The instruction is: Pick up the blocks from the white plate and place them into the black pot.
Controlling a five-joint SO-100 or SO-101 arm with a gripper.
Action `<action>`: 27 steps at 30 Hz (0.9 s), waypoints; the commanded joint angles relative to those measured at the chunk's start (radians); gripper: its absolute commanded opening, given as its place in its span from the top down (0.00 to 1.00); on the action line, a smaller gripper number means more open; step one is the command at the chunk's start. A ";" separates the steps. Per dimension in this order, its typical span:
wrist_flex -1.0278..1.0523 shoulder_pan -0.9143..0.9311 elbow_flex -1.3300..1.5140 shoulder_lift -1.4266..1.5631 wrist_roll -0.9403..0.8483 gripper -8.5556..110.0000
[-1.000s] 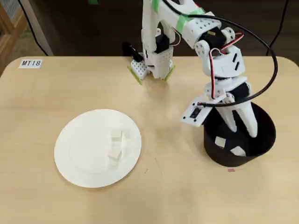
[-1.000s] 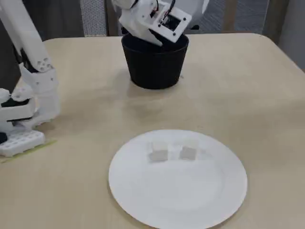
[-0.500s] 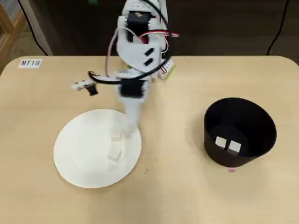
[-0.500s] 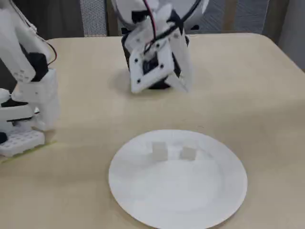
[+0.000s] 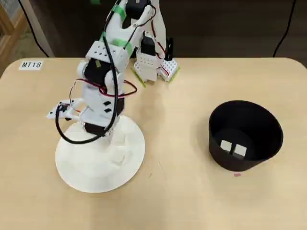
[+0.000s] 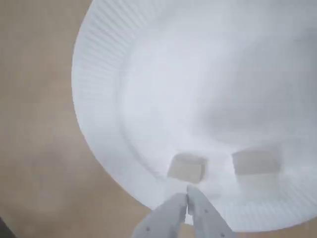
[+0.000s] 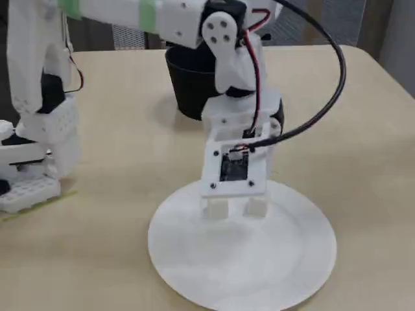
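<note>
The white robot arm (image 5: 103,81) leans over the white plate (image 5: 76,167), which sits at the lower left of the overhead view on the tan worktop (image 5: 182,191). The black pot (image 5: 245,135) stands well apart from it, at the right of that view.

Two blocks lie on the plate. In the wrist view they sit side by side near the plate's lower rim: one block (image 6: 186,167) a little right of the middle of the picture, and the other block (image 6: 254,162) to the right of it, with a gap between them. In the fixed view the same two cubes (image 7: 217,207) peek out under the camera board on the arm's wrist.

The claw (image 6: 187,206) shows at the bottom of the wrist view. Its two tips are pressed together with nothing between them, and they point at the left block from just below it.

Two more blocks (image 5: 232,148) lie side by side on the pot's floor in the overhead view.

A small white label (image 5: 31,64) reading MT18 sits at the upper left of the overhead view. The arm's base (image 5: 154,67) stands at the top middle.
</note>
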 commanded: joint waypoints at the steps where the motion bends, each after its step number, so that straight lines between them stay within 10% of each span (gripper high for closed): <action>1: 0.028 -0.028 -0.049 0.009 0.021 0.86; 27: 0.064 -0.078 -0.049 -0.086 0.169 0.67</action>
